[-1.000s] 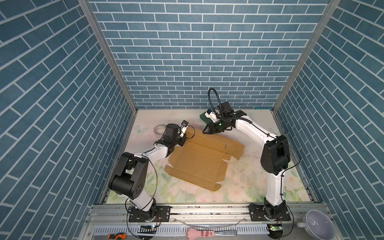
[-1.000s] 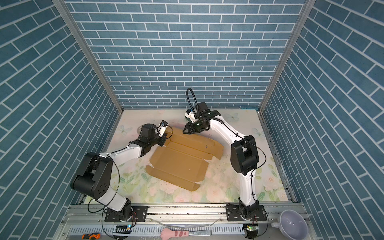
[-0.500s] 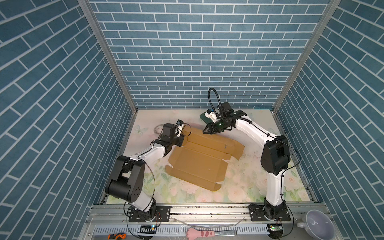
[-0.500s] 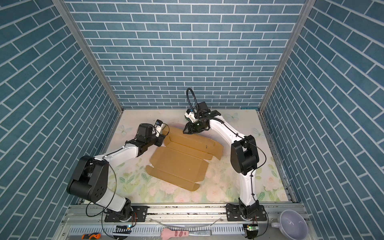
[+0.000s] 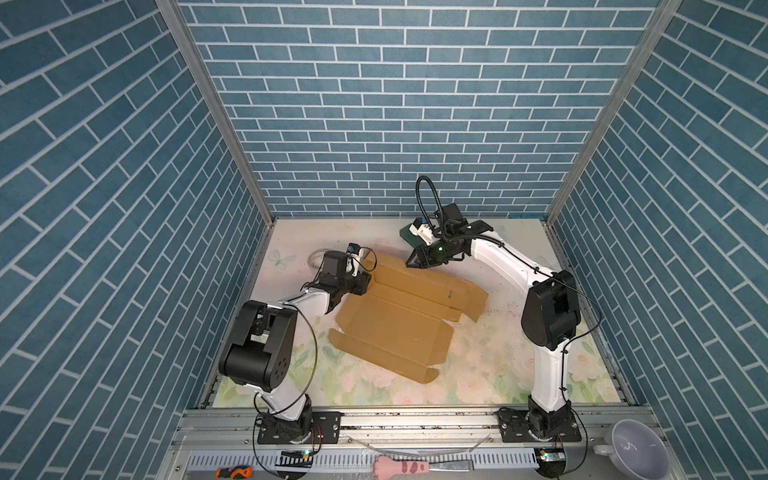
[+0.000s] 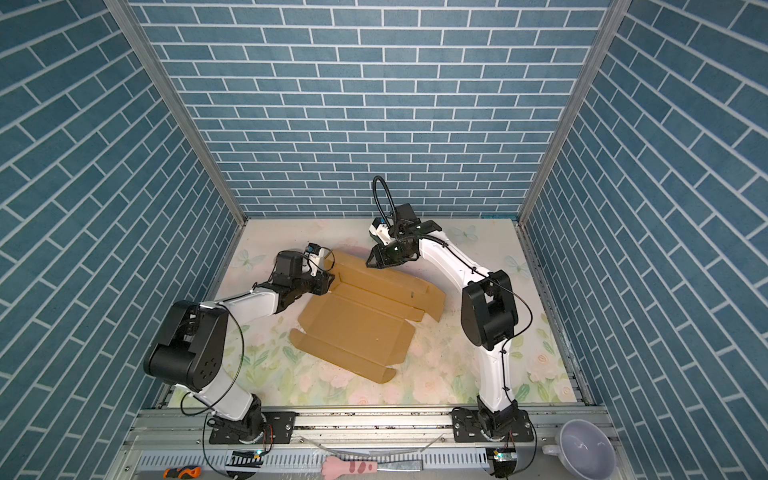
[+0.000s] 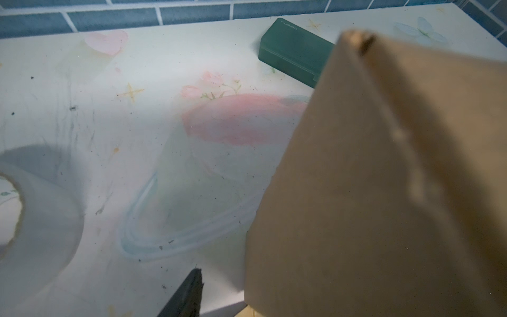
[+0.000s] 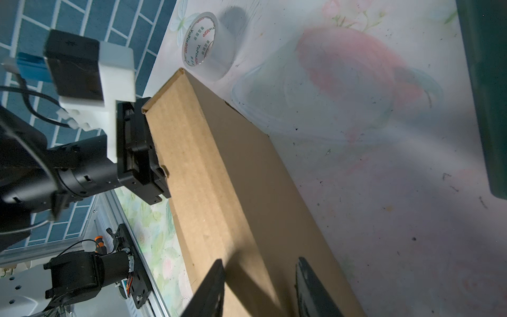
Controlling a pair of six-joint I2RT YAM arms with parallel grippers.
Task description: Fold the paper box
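Note:
The paper box (image 5: pixel 395 328) is a brown cardboard sheet lying mostly flat on the mat in both top views (image 6: pixel 357 328). Its far flap (image 8: pixel 208 175) is tilted up. My left gripper (image 5: pixel 366 282) is at the flap's left end. One of its fingers (image 7: pixel 189 293) stands clear of the cardboard (image 7: pixel 384 192); the other is hidden behind it. My right gripper (image 8: pixel 260 263) is open just above the flap's far edge (image 5: pixel 411 262), a finger on either side and nothing pinched.
A dark green flat block (image 5: pixel 409 235) lies behind the right gripper near the back wall. A clear tape roll (image 8: pixel 205 46) stands to the left of the box's far left corner. A bowl (image 5: pixel 636 449), a screwdriver (image 5: pixel 232 473) and a pink paw stick (image 5: pixel 399 467) lie on the front rail.
My left gripper has come down a little at the flap's end and its jaws have come apart. The right arm has stayed in place.

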